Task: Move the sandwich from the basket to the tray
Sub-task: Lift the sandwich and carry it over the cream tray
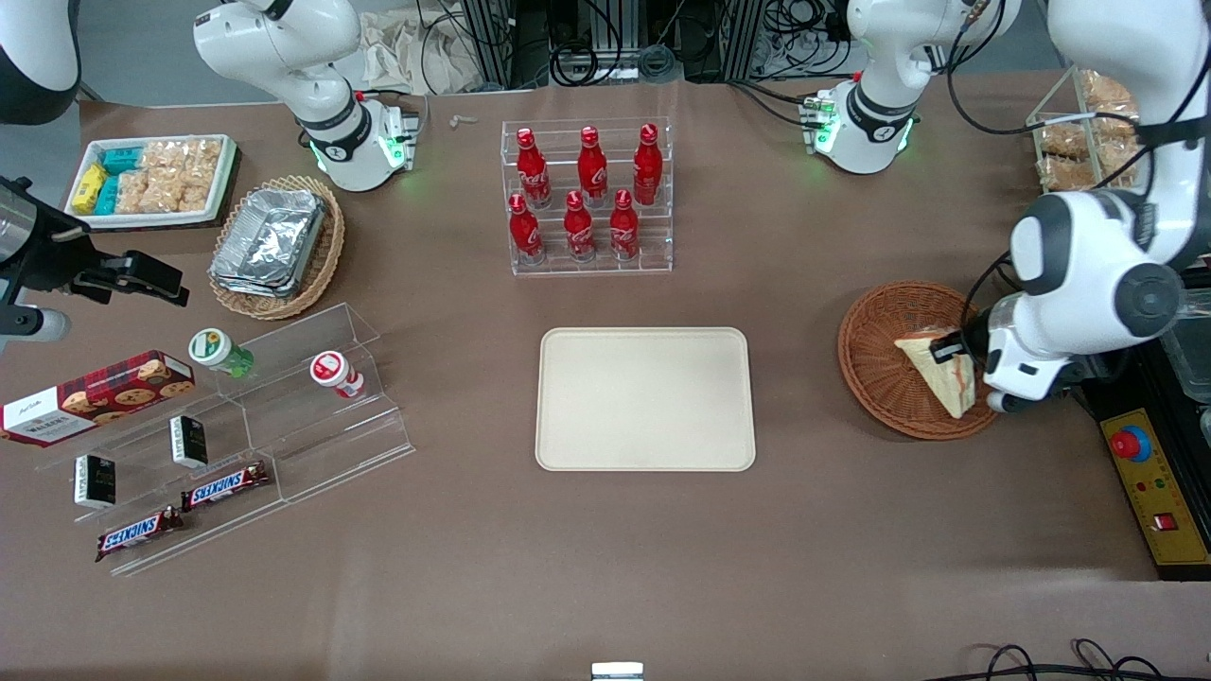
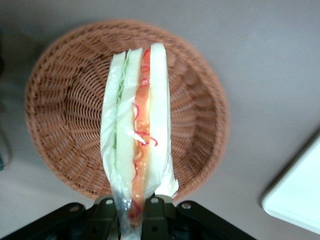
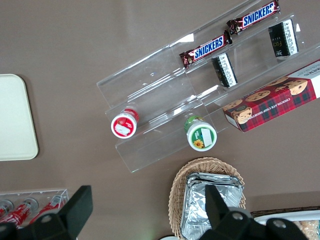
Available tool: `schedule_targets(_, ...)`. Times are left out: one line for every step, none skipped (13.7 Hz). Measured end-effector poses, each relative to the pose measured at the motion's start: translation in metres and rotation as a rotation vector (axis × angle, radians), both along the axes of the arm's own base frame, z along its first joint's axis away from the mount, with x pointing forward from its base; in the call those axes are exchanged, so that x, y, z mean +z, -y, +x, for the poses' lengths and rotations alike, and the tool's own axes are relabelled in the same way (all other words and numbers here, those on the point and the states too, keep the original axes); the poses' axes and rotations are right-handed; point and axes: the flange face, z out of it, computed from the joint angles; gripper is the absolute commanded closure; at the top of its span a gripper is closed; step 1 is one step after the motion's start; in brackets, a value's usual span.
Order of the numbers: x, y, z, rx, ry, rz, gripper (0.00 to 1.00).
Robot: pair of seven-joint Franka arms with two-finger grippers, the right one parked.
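My left arm's gripper (image 2: 129,206) is shut on the sandwich (image 2: 137,130), a plastic-wrapped pale wedge with a red and green filling, pinched at one end between the black fingers (image 2: 156,212). The sandwich (image 1: 938,371) hangs over the round reddish-brown basket (image 1: 875,355), with the gripper (image 1: 949,348) just above it at the working arm's end of the table. In the left wrist view the whole basket (image 2: 60,100) shows beneath the sandwich. The cream tray (image 1: 645,399) lies flat at the table's middle with nothing on it, and one corner of the tray (image 2: 296,199) shows in the left wrist view.
A clear rack of red bottles (image 1: 587,194) stands farther from the front camera than the tray. A tan basket with foil trays (image 1: 274,244), a white snack tray (image 1: 151,178) and a clear stepped shelf with snacks (image 1: 236,435) sit toward the parked arm's end. A yellow control box (image 1: 1154,482) lies beside the basket.
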Motion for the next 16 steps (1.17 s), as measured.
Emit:
schedule_targets(0.028,0.006,0.009,-0.014,0.008,-0.004,0.94)
schedule_targets(0.055,0.012,0.017,-0.026,0.023,-0.007,0.95)
schedule_targets(0.080,0.016,0.023,-0.045,0.046,-0.011,0.95)
schedule_targets(0.102,0.018,0.028,-0.075,0.074,-0.017,0.95)
schedule_targets(0.123,0.019,0.032,-0.112,0.099,-0.024,0.96)
schedule_targets(0.138,0.018,0.035,-0.140,0.118,-0.029,0.98)
schedule_targets(0.149,0.019,0.036,-0.157,0.132,-0.032,0.99)
schedule_targets(0.155,0.021,0.037,-0.171,0.139,-0.034,1.00)
schedule_targets(0.156,0.025,0.037,-0.185,0.141,-0.037,1.00)
schedule_targets(0.155,0.033,0.037,-0.200,0.139,-0.040,0.99)
schedule_targets(0.152,0.045,0.037,-0.220,0.136,-0.042,0.96)
schedule_targets(0.151,0.061,0.038,-0.247,0.134,-0.045,0.96)
schedule_targets(0.149,0.081,0.038,-0.280,0.133,-0.045,0.96)
schedule_targets(0.146,0.104,0.038,-0.320,0.131,-0.040,0.96)
schedule_targets(0.141,0.127,0.036,-0.354,0.123,-0.038,0.96)
schedule_targets(0.132,0.152,0.032,-0.373,0.108,-0.034,0.97)
